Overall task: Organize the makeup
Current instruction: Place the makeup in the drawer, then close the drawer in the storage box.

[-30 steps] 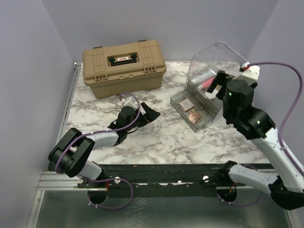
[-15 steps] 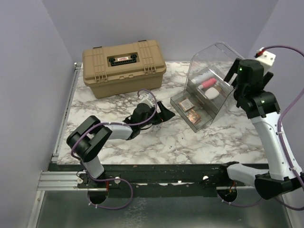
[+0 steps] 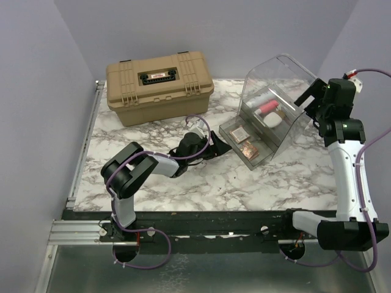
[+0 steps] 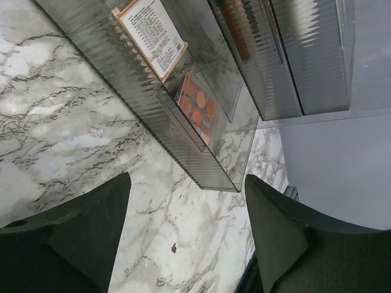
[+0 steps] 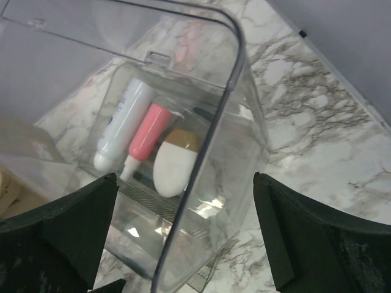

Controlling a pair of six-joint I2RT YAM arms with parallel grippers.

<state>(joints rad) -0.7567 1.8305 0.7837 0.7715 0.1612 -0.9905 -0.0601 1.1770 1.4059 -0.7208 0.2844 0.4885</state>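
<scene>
The makeup lies in the clear bin (image 3: 272, 91), whose lid stands open. A white tube (image 5: 125, 122), a pink tube (image 5: 148, 134) and a white oval piece (image 5: 176, 171) lie in its top tray. Two square eyeshadow palettes (image 4: 198, 110) (image 4: 153, 36) lie in the pulled-out grey drawer (image 3: 232, 139). I cannot make out the pencils. My left gripper (image 3: 221, 145) is open and empty, low over the table just left of the drawer front (image 4: 183, 131). My right gripper (image 3: 310, 105) is open and empty, raised at the lid's right edge, straddling the lid's edge (image 5: 208, 152) in its wrist view.
A large tan hard case (image 3: 160, 85) stands shut at the back left. The walls of the enclosure close in on the left, back and right. The marble tabletop (image 3: 201, 177) stretches in front of the bin.
My left gripper has slid right along the table up to the drawer. My right arm has shifted a little down and to the right, by the bin's lid.
</scene>
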